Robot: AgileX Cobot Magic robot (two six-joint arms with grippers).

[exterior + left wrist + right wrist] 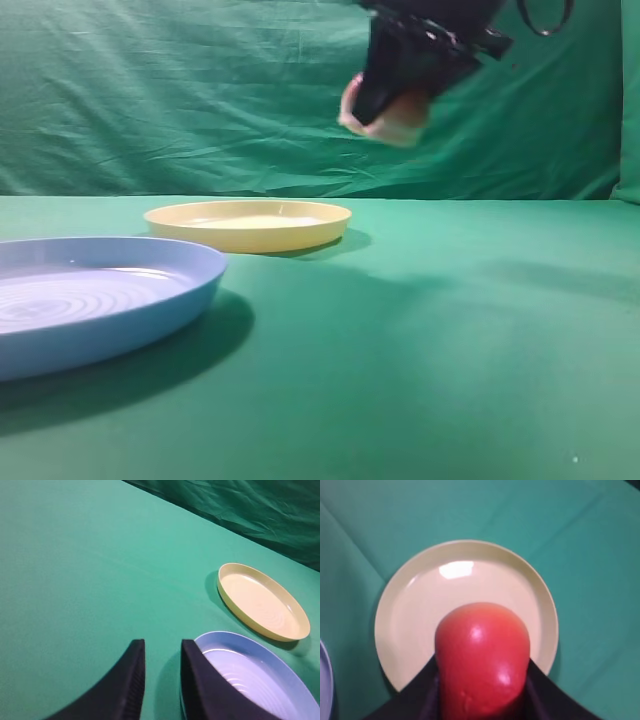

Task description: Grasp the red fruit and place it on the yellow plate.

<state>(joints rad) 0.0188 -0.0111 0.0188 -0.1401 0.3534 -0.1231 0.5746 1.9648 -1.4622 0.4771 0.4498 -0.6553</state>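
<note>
From the exterior high view, the right gripper [392,108] hangs high against the green backdrop [180,100], clamped on the red fruit [405,112], which shows only as a blurred pinkish lump between the dark fingers. Well below and a little to the left sits the yellow plate [248,237] on the green table [450,340], with open cloth all along its right side. The blue plate [100,330] lies nearer the camera at the left edge, apart from the yellow one.

The left wrist view shows the left gripper [159,667] low over the cloth, its two dark fingers [131,680] parted with nothing between them. The right finger overlaps the rim of the blue plate [235,642]; whether it touches I cannot tell. The yellow plate [295,630] lies beyond, with a strip of cloth between the two plates.

The right wrist view looks straight down: the red fruit [482,660] is gripped at its sides, glossy, and the yellow plate [400,605] shows behind it. A sliver of the blue plate [324,680] shows at the left border.
</note>
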